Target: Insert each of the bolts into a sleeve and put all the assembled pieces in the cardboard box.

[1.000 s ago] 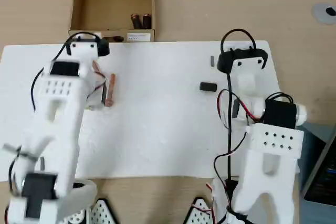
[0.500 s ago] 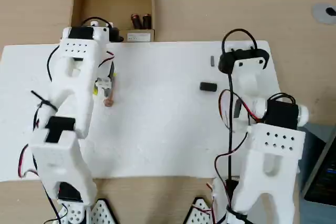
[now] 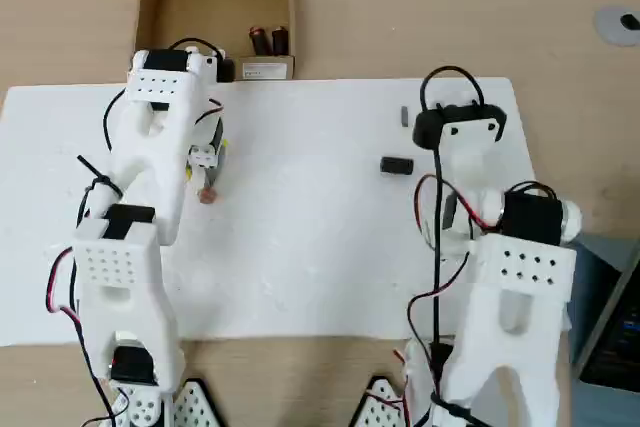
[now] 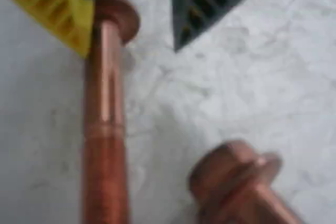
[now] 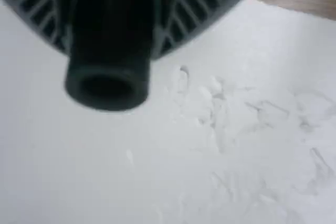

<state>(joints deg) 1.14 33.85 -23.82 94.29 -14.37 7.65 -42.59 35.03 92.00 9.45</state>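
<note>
We see a white foam mat (image 3: 320,277) over the table. On the right, our right gripper (image 5: 113,30) clamps a black sleeve (image 5: 107,85). On the left, the left gripper (image 4: 128,41) is spread, its jaws straddling the head of a bolt (image 4: 105,129) whose shaft runs roughly near-to-far. A second bolt (image 4: 236,182) lies just beside it. The left arm is nearer both. At the far edge, the box (image 3: 148,7) holds two assembled pieces (image 3: 268,40).

place: robotics lab bench | cues: wired white arms (image 3: 150,147), foam mat (image 3: 320,247) on wooden table (image 3: 400,32)
</note>
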